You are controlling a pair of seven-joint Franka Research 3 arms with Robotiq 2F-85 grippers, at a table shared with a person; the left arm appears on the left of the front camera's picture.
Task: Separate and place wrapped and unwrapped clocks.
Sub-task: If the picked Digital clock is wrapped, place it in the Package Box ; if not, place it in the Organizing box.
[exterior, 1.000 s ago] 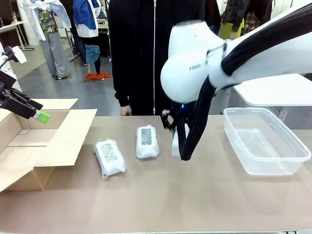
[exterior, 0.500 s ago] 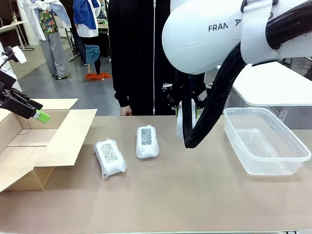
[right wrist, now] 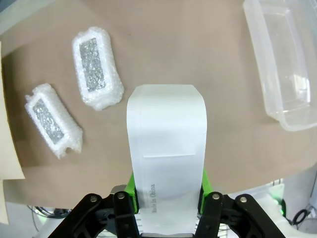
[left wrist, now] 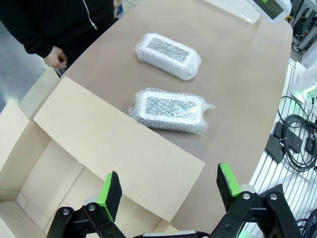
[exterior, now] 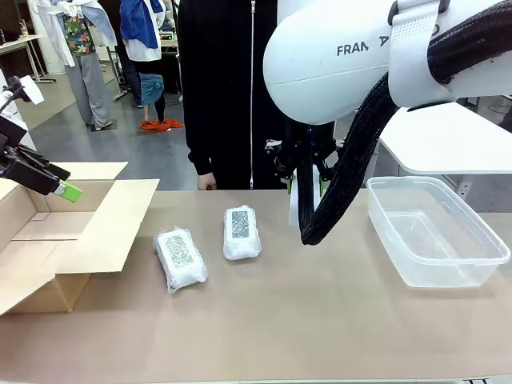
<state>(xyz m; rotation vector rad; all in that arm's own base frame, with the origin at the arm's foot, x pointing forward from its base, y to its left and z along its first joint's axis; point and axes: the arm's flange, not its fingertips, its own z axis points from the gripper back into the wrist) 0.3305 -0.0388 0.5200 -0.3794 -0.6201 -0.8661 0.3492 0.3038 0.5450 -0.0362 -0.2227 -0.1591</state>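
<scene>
Clock, unwrapped, clamped in right claw

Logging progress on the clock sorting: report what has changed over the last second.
The right end effector, shut on the bare smooth white rectangular block, rose and lifted it clear of the table. Unchanged: the two puffy white bubble-wrap bundles lying on the table, the clear plastic tub, and the open left end effector above the brown cardboard box.

Table | on it: left wrapped clock, right wrapped clock, clear tub, cardboard box
</scene>
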